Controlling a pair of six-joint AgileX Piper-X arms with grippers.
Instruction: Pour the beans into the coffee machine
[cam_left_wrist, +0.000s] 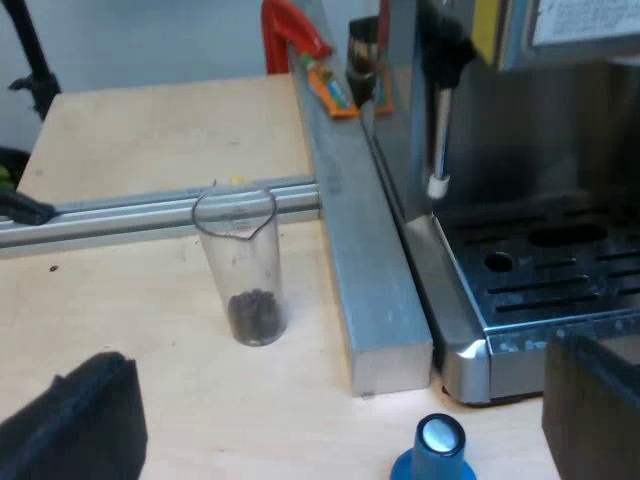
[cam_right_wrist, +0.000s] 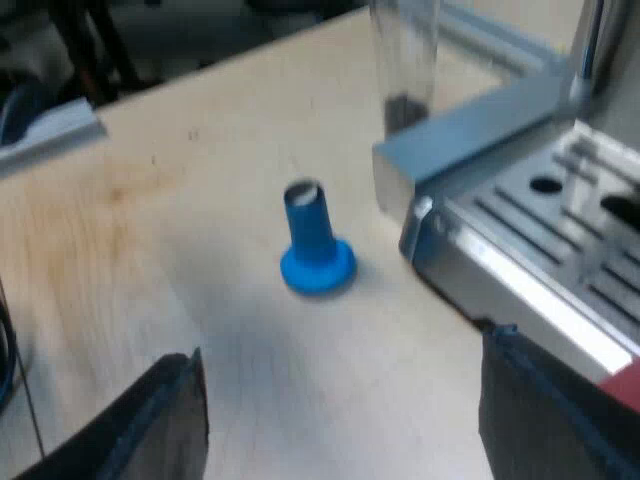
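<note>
Beans (cam_left_wrist: 254, 312) lie in a dark little heap at the bottom of the measuring glass (cam_left_wrist: 240, 250), which stands upright on the wooden table (cam_left_wrist: 150, 140) just beside a metal bar (cam_left_wrist: 370, 270) that runs along the espresso machine (cam_left_wrist: 520, 150). The left gripper (cam_left_wrist: 335, 370) hangs above the table facing the glass, its two black fingers spread wide with nothing between them. The right gripper (cam_right_wrist: 340, 360), likewise spread and empty, hovers over a blue tamper (cam_right_wrist: 315, 245) that stands near the corner of the machine's drip tray (cam_right_wrist: 560, 215), with the glass farther off beyond the bar's end. Neither tool touches anything. By the look of things the pour has not begun: the step in hand is the approach to the glass. The left arm seems the better placed for it, since the glass sits squarely ahead of its spread fingers. The next move calls for bringing those fingers down to either side of the clear wall, closing gently on it above the beans, and lifting it straight so nothing spills. After that the glass would need to be carried up to the machine's top and tipped there. The bar close beside the glass leaves little room on that side, and the thin, smooth wall may slip in a loose grip.
</note>
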